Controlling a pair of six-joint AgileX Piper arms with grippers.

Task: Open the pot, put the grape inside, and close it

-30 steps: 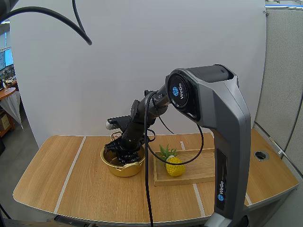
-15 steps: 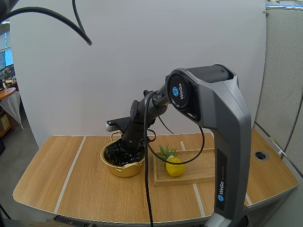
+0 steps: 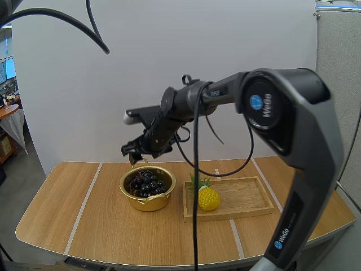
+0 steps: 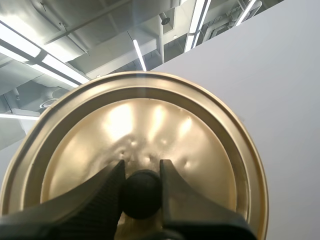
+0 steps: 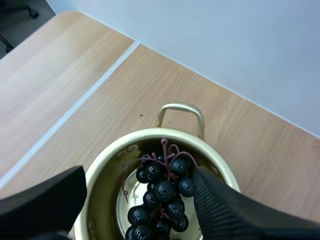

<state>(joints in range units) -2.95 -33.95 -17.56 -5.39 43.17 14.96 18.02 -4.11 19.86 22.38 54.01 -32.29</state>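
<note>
**Grapes in, lid next: hold it by the knob**

Grapes [image 3: 146, 183] lie inside the pot [image 3: 148, 202], a dark bunch w/ the stem up. The pot stands lid-off on the table [image 3: 84, 220], approx midway btw the near & far edges and a bit nearer the left edge than the right. Right claw [image 3: 134, 151] hangs over the pot's far-left rim, fingers apart w/ nothing btw them; its wrist view looks down on the bunch through the gap. Left claw [image 4: 141, 171] is clamped on the black knob [image 4: 142, 192] of the gold lid [image 4: 150, 125], one finger each side. The lid is held up in the air, not on the pot.

Handling, as a judgement:
- **Lid:** looks like thin pressed metal w/ small dents, so prob. light, stiff & smooth. The knob is the only sensible hold, but it's small & round, so the lid could swivel or tilt in a two-finger pinch. Keep the pinch firm & bring it down level, else one edge lands first.
- **Pot:** prob. light too, and it sits on smooth wood. A sideways knock from the lid may shove it toward the wooden tray [image 3: 242, 195], just beside it toward the right edge, w/ a yellow pineapple [image 3: 208, 199] on it.
- **Grapes:** loose berries on a springy stem, soft-ish. They seem to sit below the rim, so they shouldn't foul the lid.
- **Right claw:** should be clear of the pot's mouth before the lid comes over.
</note>
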